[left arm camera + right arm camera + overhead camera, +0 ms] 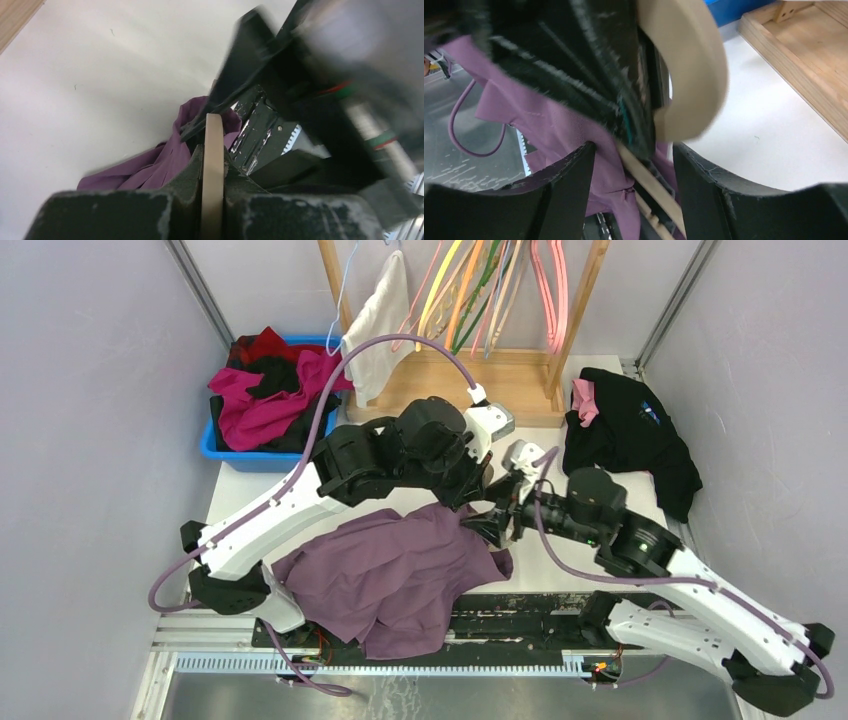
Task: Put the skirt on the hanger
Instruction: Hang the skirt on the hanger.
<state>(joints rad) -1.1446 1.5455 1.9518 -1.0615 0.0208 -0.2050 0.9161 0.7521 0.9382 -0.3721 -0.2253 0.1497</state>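
From above, the purple skirt (390, 575) lay crumpled on the table (235, 490) at its near edge. Its upper corner sat under the left gripper (476, 492) and the right gripper (498, 522), which met there with their jaws hidden.

The left wrist view showed the left gripper clamped on the thin edge of a beige hanger (214, 130), with purple cloth just behind it.

In the right wrist view the right fingers (569, 185) stood apart, straddling the hanger's arm and the fabric.

The skirt looked light, limp and likely to slide off. A pinch at the waistband seemed the best hold.
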